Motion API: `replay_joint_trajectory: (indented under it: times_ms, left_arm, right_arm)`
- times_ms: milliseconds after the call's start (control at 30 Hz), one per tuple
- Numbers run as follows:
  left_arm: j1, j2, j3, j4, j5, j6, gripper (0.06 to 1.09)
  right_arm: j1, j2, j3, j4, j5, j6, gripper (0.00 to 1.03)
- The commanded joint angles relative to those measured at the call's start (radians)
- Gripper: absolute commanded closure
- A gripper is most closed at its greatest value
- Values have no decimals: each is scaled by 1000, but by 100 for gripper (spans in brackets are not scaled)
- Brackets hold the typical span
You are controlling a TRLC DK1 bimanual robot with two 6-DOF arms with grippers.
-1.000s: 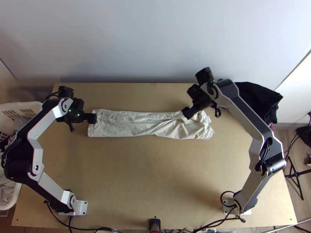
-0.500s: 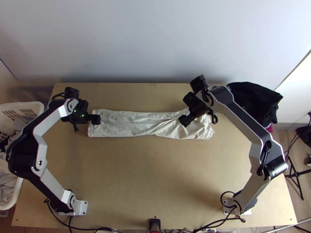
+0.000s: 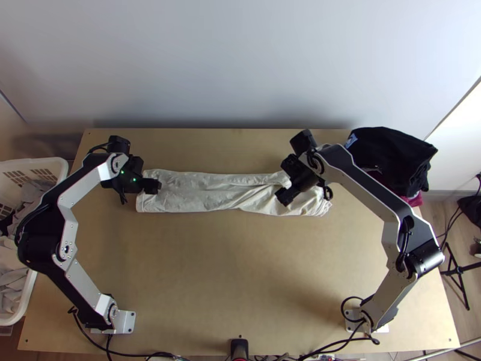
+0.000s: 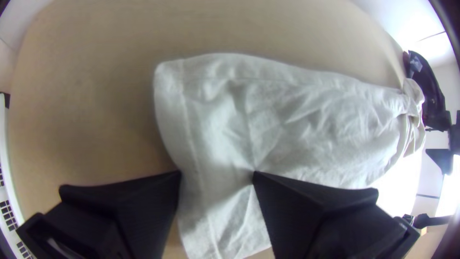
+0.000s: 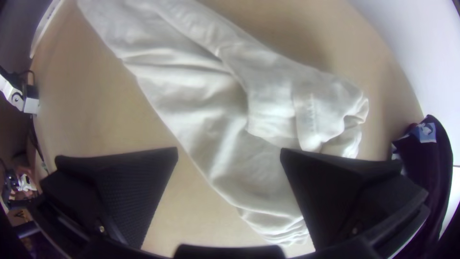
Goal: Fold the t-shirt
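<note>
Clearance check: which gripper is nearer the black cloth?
The right gripper, over the end of the t-shirt nearer the black cloth; the left gripper, over the farther end.

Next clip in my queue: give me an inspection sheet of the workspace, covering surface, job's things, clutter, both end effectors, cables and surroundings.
Surface: light wooden table, bare across its near middle.
Job's things: pale t-shirt, a long narrow strip lying crosswise; flatter at its left end, twisted and creased toward its right.
Clutter: black cloth pile at the far right corner, magenta cloth under it; white basket holding cloths at the left edge.
Left end effector: open, at the t-shirt's left end; contact cannot be told.
Right end effector: open, at the creased right end; contact cannot be told.
Cables: black cables by the arm bases.
Surroundings: pale wall behind; black stand to the right.
</note>
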Motion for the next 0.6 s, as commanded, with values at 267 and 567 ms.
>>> replay_joint_trajectory:
  times_ms: [267, 567]
  left_arm:
    - [-15, -19, 29, -49, 91, -10, 98]
    - [-17, -57, 112, -72, 117, -19, 105]
  right_arm:
    - [-17, 32, -160, 120, 0, 1, 3]
    - [-18, 47, -188, 155, 0, 10, 4]
